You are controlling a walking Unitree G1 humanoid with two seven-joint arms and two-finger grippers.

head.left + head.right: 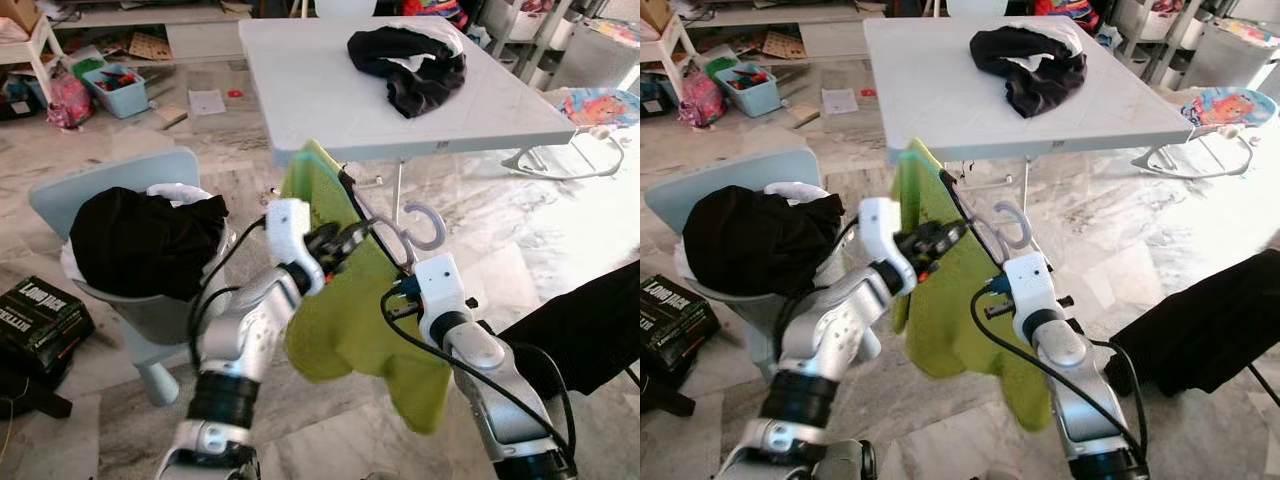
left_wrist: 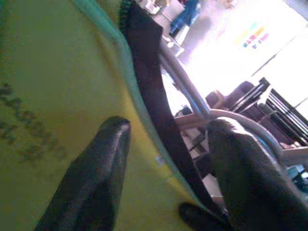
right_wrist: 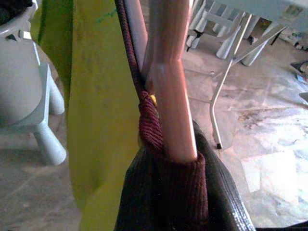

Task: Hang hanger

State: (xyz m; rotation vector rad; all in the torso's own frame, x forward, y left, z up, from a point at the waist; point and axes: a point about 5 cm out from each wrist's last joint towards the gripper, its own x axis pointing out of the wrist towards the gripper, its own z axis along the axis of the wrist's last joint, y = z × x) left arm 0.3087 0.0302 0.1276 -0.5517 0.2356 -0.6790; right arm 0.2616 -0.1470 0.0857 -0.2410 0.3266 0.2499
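Right gripper point(image 1: 400, 262), closest to us, has its jaws clenched on the hanger point(image 1: 395, 228), held in the air before the white bench point(image 1: 300, 100). One yellow-green shirt point(image 1: 345, 330) drapes from that one hanger, and our left gripper point(image 1: 345, 240) has its jaws parted astride the collar. We judge we're still fitting the hanger into the shirt; next its free arm must go in through the collar. Two dark clothes piles: bench, chair point(image 1: 130, 190).
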